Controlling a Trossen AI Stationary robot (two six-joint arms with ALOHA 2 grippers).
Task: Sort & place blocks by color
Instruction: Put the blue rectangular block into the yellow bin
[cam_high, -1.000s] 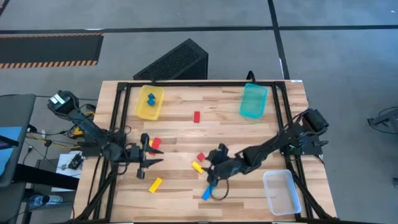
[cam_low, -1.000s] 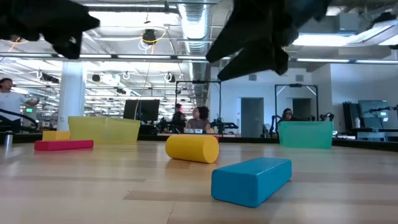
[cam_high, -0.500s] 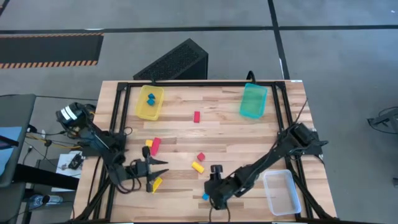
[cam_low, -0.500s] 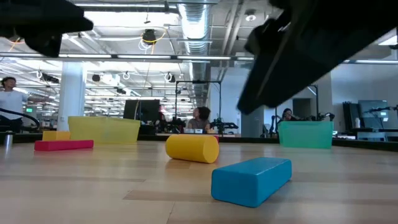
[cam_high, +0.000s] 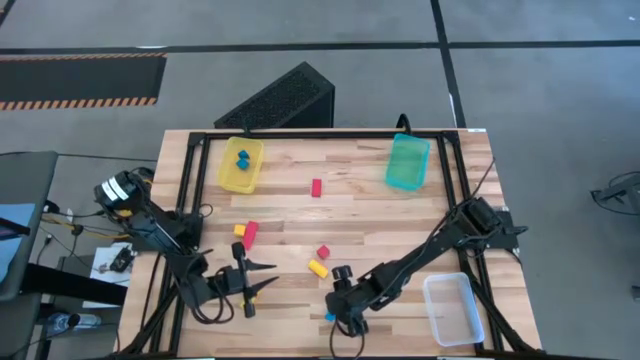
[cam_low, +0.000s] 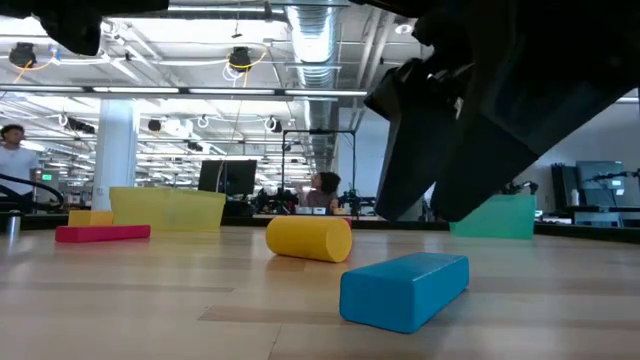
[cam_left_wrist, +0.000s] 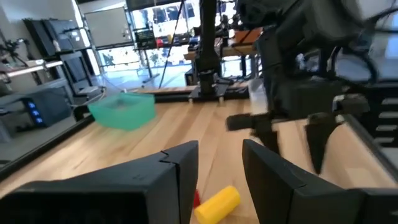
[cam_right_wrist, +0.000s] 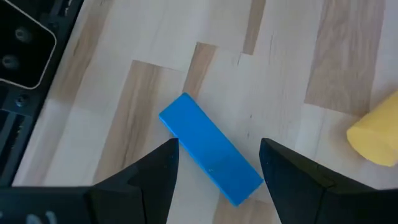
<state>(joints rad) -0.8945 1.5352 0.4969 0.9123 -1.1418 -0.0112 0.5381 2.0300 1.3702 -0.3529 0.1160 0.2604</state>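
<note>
Surface (cam_high: 360, 205): pale wood, black frame; three trays parked out at the edges, presumably one per colour, so the middle stays free for picking.

Yellow tray (cam_high: 240, 166): far left corner; two blue blocks (cam_high: 242, 157) inside, by the look already sorted.

Teal tray (cam_high: 407, 162): far right corner; nothing visible inside.

Clear tray (cam_high: 449, 309): near right corner; nothing visible inside.

Loose blocks, unsorted, scattered mid-surface: red block (cam_high: 316, 187) toward the far edge; red bar (cam_high: 249, 235) with a small yellow block (cam_high: 239, 230) touching it, left of centre; small red block (cam_high: 323, 252) and yellow cylinder (cam_high: 317, 268) near centre; blue bar (cam_right_wrist: 210, 149) by the near edge, lying flat.

Right gripper (cam_right_wrist: 217, 163): poised directly above the blue bar, near edge; jaws spread wide, one finger either side of the bar, not touching it; nothing held; likely lined up for a grasp.

Left gripper (cam_left_wrist: 221, 162): raised by the near left corner, pointing across the surface; fingers parted to a moderate gap; nothing between them.
</note>
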